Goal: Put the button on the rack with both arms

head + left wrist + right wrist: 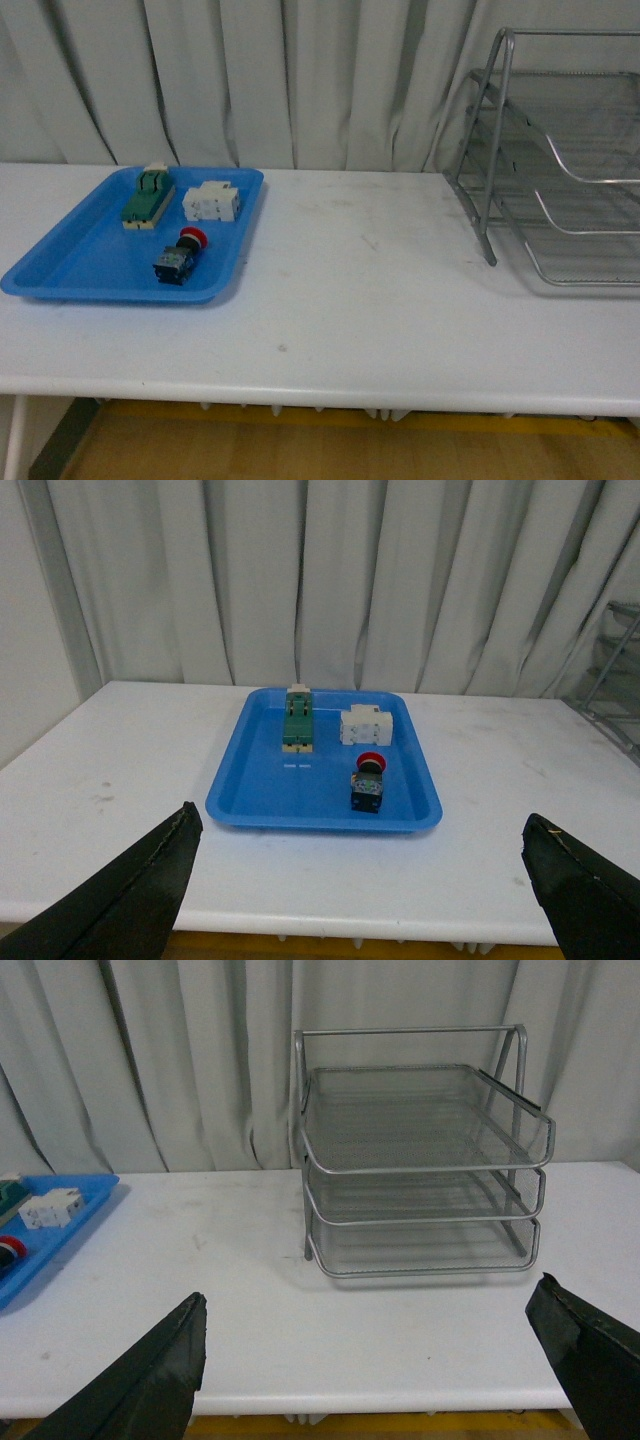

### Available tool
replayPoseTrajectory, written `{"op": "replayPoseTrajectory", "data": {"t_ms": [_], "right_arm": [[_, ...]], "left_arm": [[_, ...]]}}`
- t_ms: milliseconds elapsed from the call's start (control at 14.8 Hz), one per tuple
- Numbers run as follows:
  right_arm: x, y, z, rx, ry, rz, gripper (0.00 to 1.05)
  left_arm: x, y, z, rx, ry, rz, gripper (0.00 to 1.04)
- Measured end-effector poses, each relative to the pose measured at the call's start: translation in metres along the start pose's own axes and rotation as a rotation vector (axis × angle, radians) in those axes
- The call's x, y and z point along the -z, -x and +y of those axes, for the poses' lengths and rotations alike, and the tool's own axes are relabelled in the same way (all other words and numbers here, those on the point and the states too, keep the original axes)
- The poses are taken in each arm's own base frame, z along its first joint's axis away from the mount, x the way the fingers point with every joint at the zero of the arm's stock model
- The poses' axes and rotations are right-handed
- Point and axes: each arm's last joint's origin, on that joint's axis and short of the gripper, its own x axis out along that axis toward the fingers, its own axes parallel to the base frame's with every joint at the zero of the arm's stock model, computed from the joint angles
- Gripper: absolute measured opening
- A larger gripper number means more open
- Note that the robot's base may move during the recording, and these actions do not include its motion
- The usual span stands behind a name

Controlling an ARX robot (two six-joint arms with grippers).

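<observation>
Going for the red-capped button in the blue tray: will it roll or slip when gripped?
The button probably won't roll: its body looks blocky. The rounded red cap may slip, so flat body sides seem safer. Small, rigid-looking, likely light.

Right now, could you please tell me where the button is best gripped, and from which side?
Probably the dark blocky body, from above: the button seems to lie on its side in the tray, and flat sides hold better than its round cap.

The button (368, 780) lies in a blue tray (250, 795) beside a white block (365, 725) and a green switch (298, 720), beyond the wide-apart fingers (140, 890) of the left gripper (360, 820).
</observation>
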Motion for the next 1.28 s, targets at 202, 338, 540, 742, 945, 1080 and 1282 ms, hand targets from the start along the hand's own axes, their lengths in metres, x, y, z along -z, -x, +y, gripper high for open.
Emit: {"op": "replayPoseTrajectory", "data": {"t_ms": [202,338,540,742,945,1080,1282], "right_arm": [[0.0,0.0,0.0,0.0,0.0,0.0,0.98],[0.0,0.0,0.0,0.0,0.0,0.0,0.98],[0.0,0.0,0.0,0.0,0.0,0.0,0.98],[0.0,0.0,0.0,0.0,0.0,0.0,0.98],[0.0,0.0,0.0,0.0,0.0,0.0,0.98],[0.0,0.0,0.0,0.0,0.0,0.0,0.98],[0.0,0.0,0.0,0.0,0.0,0.0,0.98]], "left_arm": [[0.0,0.0,0.0,0.0,0.0,0.0,0.98],[0.0,0.0,0.0,0.0,0.0,0.0,0.98],[0.0,0.0,0.0,0.0,0.0,0.0,0.98],[0.0,0.0,0.0,0.0,0.0,0.0,0.98],[0.0,0.0,0.0,0.0,0.0,0.0,0.98],[0.0,0.0,0.0,0.0,0.0,0.0,0.98],[0.0,0.0,0.0,0.0,0.0,0.0,0.98]]}}
